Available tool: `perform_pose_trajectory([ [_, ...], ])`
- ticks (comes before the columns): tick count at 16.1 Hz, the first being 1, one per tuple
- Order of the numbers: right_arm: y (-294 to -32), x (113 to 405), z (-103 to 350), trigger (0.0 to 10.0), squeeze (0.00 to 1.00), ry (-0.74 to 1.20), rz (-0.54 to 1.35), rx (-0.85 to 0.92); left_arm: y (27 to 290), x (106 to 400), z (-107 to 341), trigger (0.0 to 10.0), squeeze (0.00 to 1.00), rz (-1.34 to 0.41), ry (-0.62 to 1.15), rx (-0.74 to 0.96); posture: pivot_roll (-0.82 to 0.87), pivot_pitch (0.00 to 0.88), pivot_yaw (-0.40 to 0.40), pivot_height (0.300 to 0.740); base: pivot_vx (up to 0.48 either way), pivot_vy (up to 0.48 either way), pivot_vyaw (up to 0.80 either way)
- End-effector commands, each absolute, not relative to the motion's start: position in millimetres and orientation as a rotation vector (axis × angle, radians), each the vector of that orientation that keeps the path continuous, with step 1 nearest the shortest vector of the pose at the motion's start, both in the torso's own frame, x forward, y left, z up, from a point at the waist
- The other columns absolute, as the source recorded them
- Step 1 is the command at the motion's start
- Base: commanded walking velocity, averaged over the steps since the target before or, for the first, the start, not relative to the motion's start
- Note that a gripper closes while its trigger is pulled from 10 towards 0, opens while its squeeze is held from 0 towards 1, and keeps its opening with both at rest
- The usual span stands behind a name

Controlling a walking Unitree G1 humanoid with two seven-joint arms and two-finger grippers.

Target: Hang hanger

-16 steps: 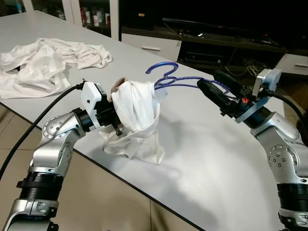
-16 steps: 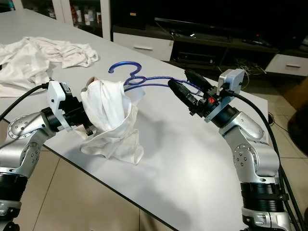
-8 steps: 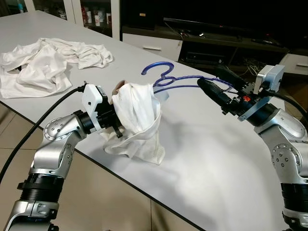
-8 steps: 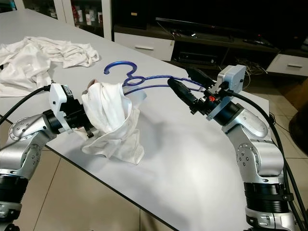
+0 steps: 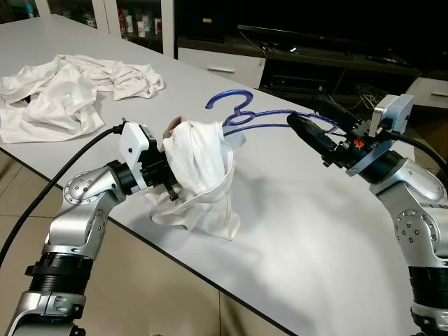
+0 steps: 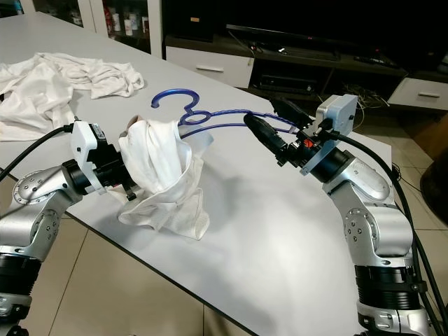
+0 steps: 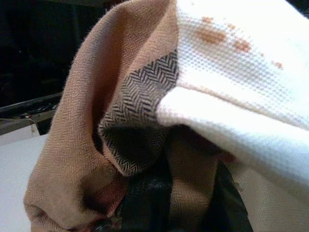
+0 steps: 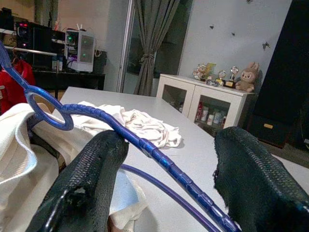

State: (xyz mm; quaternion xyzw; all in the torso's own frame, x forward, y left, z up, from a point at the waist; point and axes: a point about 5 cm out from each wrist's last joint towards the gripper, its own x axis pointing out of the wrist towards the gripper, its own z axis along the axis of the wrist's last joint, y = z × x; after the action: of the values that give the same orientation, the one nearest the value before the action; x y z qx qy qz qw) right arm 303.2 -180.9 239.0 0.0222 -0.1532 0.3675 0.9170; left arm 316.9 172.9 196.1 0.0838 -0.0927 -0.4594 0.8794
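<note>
A blue wire hanger point(image 5: 231, 100) hangs in the air over the white table point(image 5: 315, 231), hook pointing left. Its left arm is buried in a bunched white garment point(image 5: 199, 161), whose lower part rests on the table. My left gripper point(image 5: 166, 175) is pressed into the garment from the left, shut on it, its fingers mostly hidden by cloth. The left wrist view shows a brown herringbone collar lining point(image 7: 140, 111) right up close. My right gripper point(image 5: 303, 113) is at the hanger's right end, fingers spread, with both blue bars point(image 8: 145, 142) running between them.
A pile of white clothes point(image 5: 63, 91) lies at the table's far left. The table's front edge runs diagonally just below the garment, with tiled floor point(image 5: 161, 287) beneath. A dark TV cabinet point(image 5: 329, 70) and white drawers point(image 5: 220, 66) stand behind.
Over the last second the hanger's hook has shifted slightly left and the garment's lower fold has spread a little on the table. Both arms have barely moved.
</note>
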Motion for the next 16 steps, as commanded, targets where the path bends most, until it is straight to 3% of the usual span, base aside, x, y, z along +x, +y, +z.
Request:
perform_pose_trajectory([
  [1, -204.2, 299.9, 253.1, 10.0, 0.00, -0.404, 0.649, 0.043, 188.5, 316.3, 184.0, 0.0, 0.00, -0.895, -0.141, 0.125, 0.05, 0.032, -0.085, 0.740, 0.000, 0.000, 0.00],
  [4, -200.1, 299.2, 254.1, 10.0, 0.00, -0.403, 0.667, 0.005, 187.3, 316.1, 183.4, 0.0, 0.00, -0.900, -0.139, 0.124, 0.05, 0.031, -0.088, 0.740, 0.000, 0.000, 0.00],
  [5, -184.4, 287.9, 231.3, 10.0, 1.00, -0.220, 0.930, -0.483, 183.4, 312.8, 175.5, 0.0, 0.00, -0.942, -0.100, 0.165, 0.04, 0.035, -0.102, 0.740, 0.000, 0.000, 0.00],
  [7, -180.7, 280.8, 214.2, 10.0, 1.00, -0.108, 1.053, -0.658, 182.0, 311.1, 172.0, 0.0, 0.00, -0.959, -0.082, 0.181, 0.04, 0.036, -0.102, 0.740, 0.000, 0.000, 0.00],
  [11, -175.5, 279.9, 207.9, 10.0, 1.00, -0.112, 1.071, -0.684, 180.7, 312.2, 175.3, 0.0, 0.00, -0.968, -0.084, 0.206, 0.05, 0.034, -0.097, 0.740, 0.000, 0.000, 0.00],
  [12, -176.0, 280.2, 209.0, 10.0, 0.54, -0.124, 1.059, -0.673, 181.5, 312.9, 175.7, 0.0, 0.00, -0.966, -0.081, 0.210, 0.05, 0.034, -0.095, 0.740, 0.000, 0.000, 0.00],
  [13, -177.5, 280.2, 213.3, 10.0, 0.00, -0.141, 1.045, -0.609, 183.2, 313.8, 175.2, 0.0, 0.00, -0.958, -0.076, 0.214, 0.05, 0.035, -0.094, 0.740, 0.000, 0.000, 0.00],
  [16, -201.7, 284.8, 221.3, 10.0, 0.00, -0.154, 0.932, -0.407, 187.9, 313.8, 173.9, 0.0, 0.00, -0.943, -0.065, 0.207, 0.04, 0.039, -0.087, 0.740, 0.000, 0.000, 0.00],
])
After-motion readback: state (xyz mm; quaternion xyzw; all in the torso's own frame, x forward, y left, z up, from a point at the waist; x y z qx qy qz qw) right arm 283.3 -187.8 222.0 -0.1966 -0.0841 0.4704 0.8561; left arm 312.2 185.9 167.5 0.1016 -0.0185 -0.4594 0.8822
